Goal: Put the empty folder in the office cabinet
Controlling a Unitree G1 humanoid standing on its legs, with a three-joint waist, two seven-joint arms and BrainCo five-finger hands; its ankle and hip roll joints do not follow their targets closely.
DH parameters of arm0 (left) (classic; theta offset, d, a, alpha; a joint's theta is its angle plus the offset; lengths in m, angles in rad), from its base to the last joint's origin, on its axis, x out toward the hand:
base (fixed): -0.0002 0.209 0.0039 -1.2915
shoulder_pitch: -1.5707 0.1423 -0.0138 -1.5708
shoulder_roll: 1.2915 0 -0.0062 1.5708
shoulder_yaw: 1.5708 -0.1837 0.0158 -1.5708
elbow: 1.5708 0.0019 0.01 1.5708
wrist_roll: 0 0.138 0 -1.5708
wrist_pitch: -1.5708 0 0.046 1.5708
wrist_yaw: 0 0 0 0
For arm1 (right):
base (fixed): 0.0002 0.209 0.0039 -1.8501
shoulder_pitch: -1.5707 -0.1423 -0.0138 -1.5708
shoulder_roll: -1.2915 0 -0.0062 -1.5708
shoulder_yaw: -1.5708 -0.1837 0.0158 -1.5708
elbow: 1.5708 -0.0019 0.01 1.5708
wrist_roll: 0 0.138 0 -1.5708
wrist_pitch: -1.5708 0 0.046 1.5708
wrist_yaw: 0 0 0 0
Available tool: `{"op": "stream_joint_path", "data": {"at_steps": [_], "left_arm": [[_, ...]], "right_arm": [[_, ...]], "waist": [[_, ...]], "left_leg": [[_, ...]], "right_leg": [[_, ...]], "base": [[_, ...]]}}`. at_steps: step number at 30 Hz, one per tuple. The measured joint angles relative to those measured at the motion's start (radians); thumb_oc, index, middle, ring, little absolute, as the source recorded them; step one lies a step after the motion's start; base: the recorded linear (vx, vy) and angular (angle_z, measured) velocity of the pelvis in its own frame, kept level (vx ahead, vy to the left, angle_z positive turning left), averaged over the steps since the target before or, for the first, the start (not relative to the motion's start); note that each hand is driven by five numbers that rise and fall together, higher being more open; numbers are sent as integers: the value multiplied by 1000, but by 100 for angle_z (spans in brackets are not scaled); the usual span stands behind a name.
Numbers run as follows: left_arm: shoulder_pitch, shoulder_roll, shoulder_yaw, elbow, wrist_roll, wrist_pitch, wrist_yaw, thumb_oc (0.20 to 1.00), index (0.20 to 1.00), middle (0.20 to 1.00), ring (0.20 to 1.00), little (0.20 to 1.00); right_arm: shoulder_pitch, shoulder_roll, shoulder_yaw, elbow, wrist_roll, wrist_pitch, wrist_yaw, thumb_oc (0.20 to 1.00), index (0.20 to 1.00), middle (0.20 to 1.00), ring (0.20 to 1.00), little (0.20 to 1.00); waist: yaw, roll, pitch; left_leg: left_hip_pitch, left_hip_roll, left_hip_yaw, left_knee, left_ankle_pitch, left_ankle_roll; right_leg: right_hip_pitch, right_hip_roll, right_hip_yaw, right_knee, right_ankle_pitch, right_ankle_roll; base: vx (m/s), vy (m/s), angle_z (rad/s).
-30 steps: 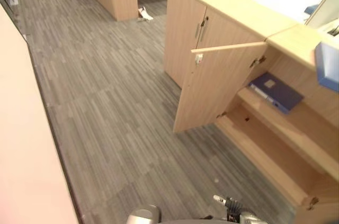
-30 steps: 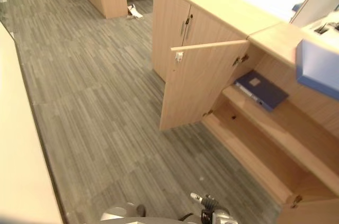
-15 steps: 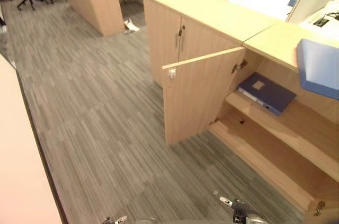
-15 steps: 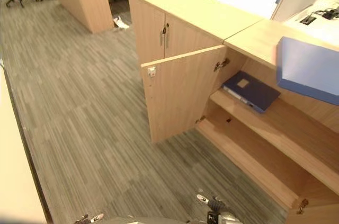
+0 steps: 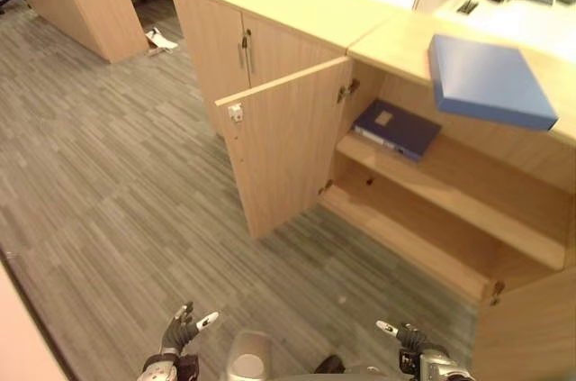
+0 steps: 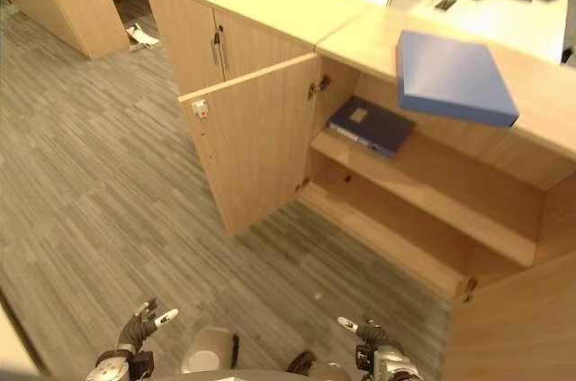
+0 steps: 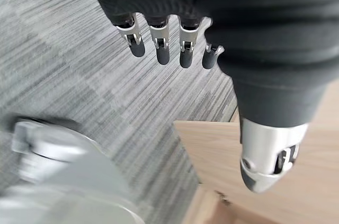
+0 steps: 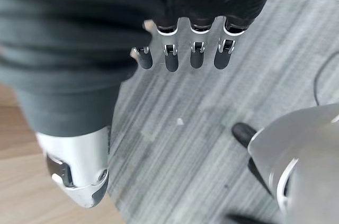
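The blue folder [image 5: 488, 81] lies on the counter [image 5: 396, 39], overhanging the open cabinet [image 5: 432, 210]. Left robot hand [image 5: 180, 331] and right robot hand [image 5: 405, 340] hang low, fingers relaxed, holding nothing. Approach squarely; grip the overhanging edge; clear the door [image 5: 283, 151].

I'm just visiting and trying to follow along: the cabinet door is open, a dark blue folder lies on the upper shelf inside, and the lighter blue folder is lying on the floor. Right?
Nearly. The lighter blue folder lies on top of the cabinet, not on the floor, as the left eye view shows. The door is open and the dark blue folder lies on the upper shelf.
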Motion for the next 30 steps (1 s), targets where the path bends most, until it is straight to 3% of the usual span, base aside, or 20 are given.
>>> {"op": "stream_joint_path", "data": {"at_steps": [1,2,4,6,7,8,9,10,11,12,13,14,16,18,19,20,21,25,29,30], "left_arm": [[19,1,0,-15,0,0,-5,1000,1000,1000,1000,1000],[16,3,2,-16,0,2,-11,1000,1000,1000,1000,1000],[-23,7,2,-40,0,2,-19,1000,1000,1000,1000,1000],[-39,8,3,-66,0,-2,-28,1000,1000,1000,1000,1000],[-36,9,3,-79,0,-1,-34,1000,1000,1000,1000,1000],[-22,-1,0,-96,1,-1,-43,1000,1000,1000,1000,1000],[-23,2,-11,-109,1,-1,-51,1000,1000,1000,1000,1000],[-15,24,-19,-133,1,-2,-63,1000,1000,1000,1000,1000],[-7,56,-19,-158,1,-3,-74,1000,1000,1000,1000,1000],[-6,87,-19,-179,1,-1,-83,1000,1000,1000,1000,1000],[-12,81,-18,-169,1,3,-88,1000,1000,1000,1000,1000],[35,90,-21,-193,1,10,-107,1000,1000,1000,1000,1000],[58,102,-23,-202,1,18,-121,1000,1000,1000,1000,1000],[77,133,-40,-227,2,20,-145,1000,1000,1000,1000,1000],[83,140,-45,-242,2,26,-155,1000,1000,1000,1000,1000],[87,145,-51,-254,3,28,-158,1000,1000,1000,1000,1000],[92,143,-56,-262,4,28,-174,1000,1000,1000,1000,1000],[88,137,-56,-261,17,28,-184,1000,1000,1000,1000,1000],[108,138,-54,-253,33,31,-189,1000,1000,1000,1000,1000],[130,134,-39,-252,33,38,-189,1000,1000,1000,1000,1000]], "right_arm": [[-4,-5,6,2,-1,0,2,1000,1000,1000,1000,1000],[-13,-10,11,2,-1,0,2,1000,1000,1000,1000,1000],[-30,-13,9,2,-3,1,0,1000,1000,1000,1000,1000],[-32,-10,4,1,-25,0,1,1000,1000,1000,1000,1000],[-29,-7,8,-2,-31,-1,3,1000,1000,1000,1000,1000],[-25,-17,9,-6,-31,-3,3,1000,1000,1000,1000,1000],[-25,-16,-10,-4,-32,1,3,1000,1000,1000,1000,1000],[-12,-5,-15,-4,-32,8,3,1000,1000,1000,1000,1000],[9,10,-15,-3,-32,19,6,1000,1000,1000,1000,1000],[16,21,-21,-3,-33,21,6,1000,1000,1000,1000,1000],[15,13,-26,-3,-33,20,8,1000,1000,1000,1000,1000],[21,3,-47,-5,-38,20,7,1000,1000,1000,1000,1000],[30,6,-51,-5,-38,21,15,1000,1000,1000,1000,1000],[46,22,-51,-5,-39,23,27,1000,1000,1000,1000,1000],[51,26,-52,-6,-39,23,29,1000,1000,1000,1000,1000],[53,26,-54,-8,-40,22,30,1000,1000,1000,1000,1000],[67,25,-61,-7,-43,24,37,1000,1000,1000,1000,1000],[71,28,-60,-8,-71,37,48,1000,1000,1000,1000,1000],[78,27,-61,-5,-72,44,54,1000,1000,1000,1000,1000],[73,29,-60,-6,-77,44,65,1000,1000,1000,1000,1000]], "waist": [[26,16,-3],[26,28,-1],[18,41,13],[34,34,18],[40,31,21],[45,69,-2],[55,89,2],[44,67,-9],[33,19,-34],[31,-26,-46],[31,-16,-49],[36,23,-65],[29,34,-74],[11,21,-95],[5,13,-106],[5,15,-107],[-6,18,-114],[-21,20,-120],[-16,19,-95],[-5,11,-87]], "left_leg": [[16,-7,-43,-85,35,-10],[46,-21,-114,-200,91,-12],[72,-39,-171,-310,134,-4],[76,-49,-173,-258,133,-2],[59,-68,-173,-174,120,10],[48,-52,-174,-119,109,46],[48,-42,-157,-111,119,58],[53,-58,-145,-123,121,63],[62,-100,-131,-155,123,60],[60,-133,-109,-160,126,60],[69,-129,-105,-157,138,73],[97,-133,-99,-163,151,98],[115,-139,-62,-166,165,119],[139,-165,-32,-181,175,128],[153,-179,-4,-175,176,167],[165,-184,4,-188,171,176],[219,-203,23,-217,178,197],[259,-216,46,-235,178,214],[332,-230,72,-281,160,225],[351,-233,93,-285,148,240]], "right_leg": [[-8,14,46,-4,6,0],[-11,29,70,-19,12,-8],[-19,36,106,-20,20,1],[-31,38,147,-18,23,4],[-29,39,175,-17,27,11],[-2,74,182,-41,28,30],[-22,69,182,91,-13,40],[-27,31,176,205,-62,55],[17,-2,176,208,-100,76],[63,-31,189,109,-143,81],[80,-24,187,87,-154,96],[120,-26,186,32,-142,117],[135,-49,190,31,-131,136],[147,-87,201,33,-117,158],[156,-105,205,16,-96,172],[166,-115,204,19,-93,176],[189,-140,197,39,-65,206],[177,-179,174,108,-46,207],[152,-258,165,274,-28,219],[138,-291,123,316,-23,229]], "base": [[106,139,-167],[84,126,-111],[80,160,-57],[75,132,-78],[106,269,-122],[107,268,-122],[107,270,-92],[199,199,-29],[152,239,6],[144,256,6],[78,312,-44],[150,348,-60],[76,211,-45],[79,333,-26],[80,404,-33],[69,383,-45],[34,227,-30],[38,217,-20],[52,141,-20],[-5,3,-45]]}}
